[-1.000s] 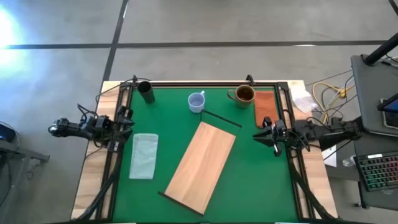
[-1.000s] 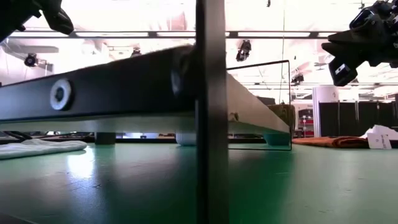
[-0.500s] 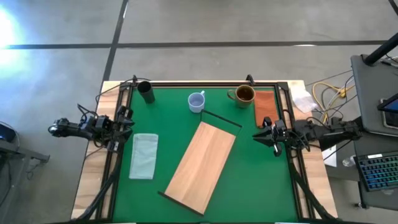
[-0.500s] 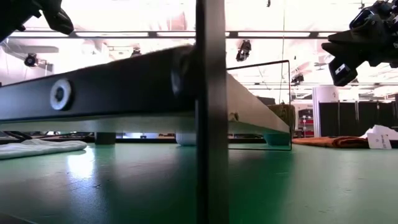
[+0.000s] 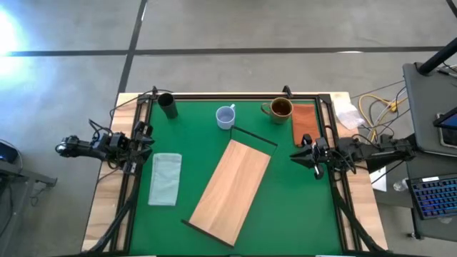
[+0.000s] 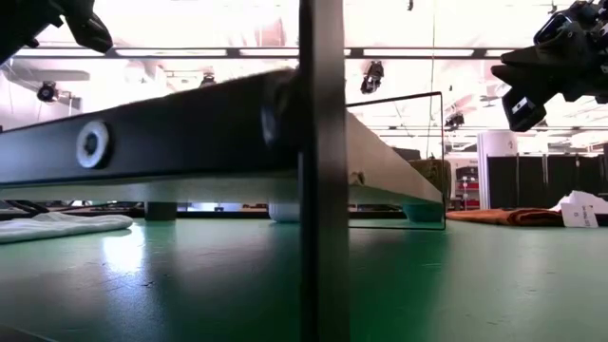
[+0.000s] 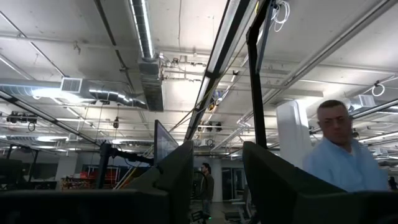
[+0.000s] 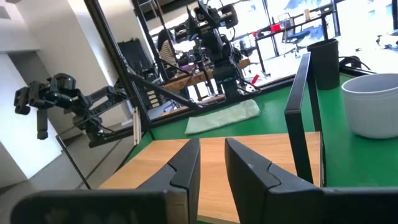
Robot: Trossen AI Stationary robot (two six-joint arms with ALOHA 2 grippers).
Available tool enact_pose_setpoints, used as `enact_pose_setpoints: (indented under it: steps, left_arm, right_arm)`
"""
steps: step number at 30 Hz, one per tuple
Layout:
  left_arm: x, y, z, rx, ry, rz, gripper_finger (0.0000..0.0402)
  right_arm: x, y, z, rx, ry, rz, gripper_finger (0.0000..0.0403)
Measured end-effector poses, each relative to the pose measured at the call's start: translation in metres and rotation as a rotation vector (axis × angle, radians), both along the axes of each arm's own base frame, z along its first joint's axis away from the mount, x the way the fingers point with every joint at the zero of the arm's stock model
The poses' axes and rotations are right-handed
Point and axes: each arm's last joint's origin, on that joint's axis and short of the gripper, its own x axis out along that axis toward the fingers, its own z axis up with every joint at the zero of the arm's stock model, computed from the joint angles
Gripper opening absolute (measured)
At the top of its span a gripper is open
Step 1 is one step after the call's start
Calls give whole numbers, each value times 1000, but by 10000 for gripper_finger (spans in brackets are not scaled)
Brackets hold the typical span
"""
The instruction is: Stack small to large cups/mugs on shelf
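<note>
The light-wood shelf (image 5: pixel 232 191) lies slantwise on the green mat, its dark end frame (image 8: pixel 302 118) standing up at its far end. Along the far edge stand the dark cup (image 5: pixel 168 105), the pale blue-white mug (image 5: pixel 226 117) and the brown mug (image 5: pixel 279 108), each on its base. My left gripper (image 5: pixel 145 139) hovers at the table's left edge, open and empty, its wrist view (image 7: pixel 217 180) tilted up at the ceiling. My right gripper (image 5: pixel 297 154) hovers at the right edge, open by a narrow gap (image 8: pixel 212 165), pointing across the shelf (image 8: pixel 249 168).
A pale green cloth (image 5: pixel 165 178) lies left of the shelf and an orange cloth (image 5: pixel 305 121) lies at the far right by the brown mug. In the low view the shelf's dark post (image 6: pixel 321 171) fills the middle. A person (image 7: pixel 339 155) stands beyond the table.
</note>
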Motion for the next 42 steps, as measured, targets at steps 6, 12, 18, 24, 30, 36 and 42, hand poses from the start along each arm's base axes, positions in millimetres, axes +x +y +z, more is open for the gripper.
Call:
enact_pose_setpoints:
  steps: [6,12,18,24,30,36,42]
  left_arm:
    - [0,0,0,0,0,0,125]
    - [0,0,0,0,0,0,125]
    - [0,0,0,0,0,0,125]
    - [0,0,0,0,0,0,125]
    - [0,0,0,0,-1,0,125]
    - [0,0,0,0,0,0,125]
    - [0,0,0,0,-1,0,125]
  right_arm:
    - [-4,-1,26,477,-217,77,68]
    - [0,1,76,213,-341,90,68]
    - [40,2,124,360,75,-8,68]
    - [100,2,197,-137,14,-67,68]
    - [158,-17,244,-60,170,-305,68]
    - [180,-87,207,373,752,-672,68]
    - [217,-131,182,403,805,-561,68]
